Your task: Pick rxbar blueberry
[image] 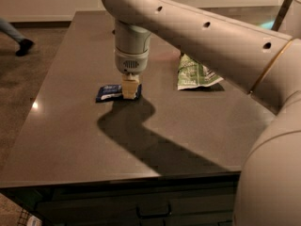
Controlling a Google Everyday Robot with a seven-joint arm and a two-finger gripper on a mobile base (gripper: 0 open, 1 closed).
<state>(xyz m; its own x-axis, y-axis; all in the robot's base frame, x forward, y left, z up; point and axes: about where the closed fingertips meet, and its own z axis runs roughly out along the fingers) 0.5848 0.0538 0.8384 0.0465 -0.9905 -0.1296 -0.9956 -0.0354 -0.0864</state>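
The rxbar blueberry (108, 92) is a small flat dark blue bar with white print, lying flat on the dark table (70, 140) left of centre. My gripper (130, 91) hangs straight down from the arm's wrist (132, 46) and sits at the bar's right end, down at table level. The gripper covers the right end of the bar.
A green-and-white snack bag (195, 73) lies on the table to the right of the gripper. My arm spans the upper right of the view and casts a shadow toward the front edge. A person's foot (21, 46) shows on the floor at the far left.
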